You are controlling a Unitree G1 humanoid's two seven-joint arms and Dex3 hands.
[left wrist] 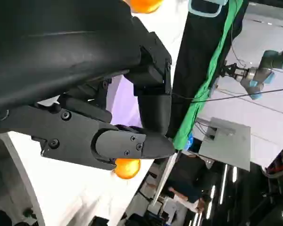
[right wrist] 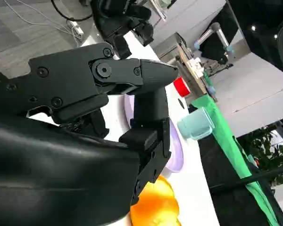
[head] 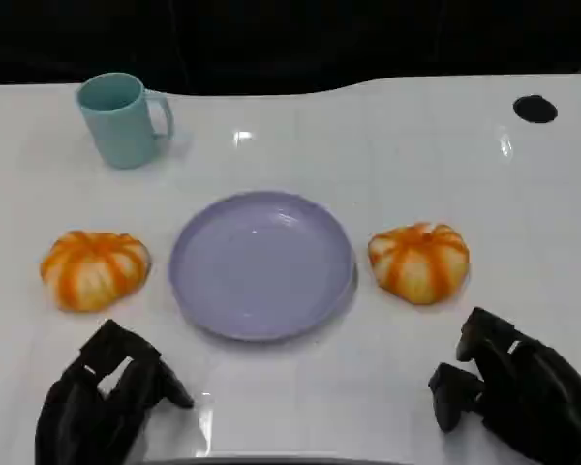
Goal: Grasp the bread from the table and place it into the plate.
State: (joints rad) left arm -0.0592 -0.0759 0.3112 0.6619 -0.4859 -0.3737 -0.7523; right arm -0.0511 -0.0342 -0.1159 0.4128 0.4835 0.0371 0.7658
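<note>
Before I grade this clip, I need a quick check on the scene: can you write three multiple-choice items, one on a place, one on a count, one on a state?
1. Where does the mug stand?
A. at the far left of the table
B. on the plate
C. beside the right hand

2. How many orange-striped breads lie on the table?
A. one
B. two
C. three

3. What is on the plate?
A. a bread
B. the mug
C. nothing

Answers:
1. A, the teal mug sits at the far left, beyond the plate.
2. B, the left bread and the right bread flank the plate.
3. C, the purple plate is bare; the left hand and the right hand hold nothing, near the table's front edge.
</note>
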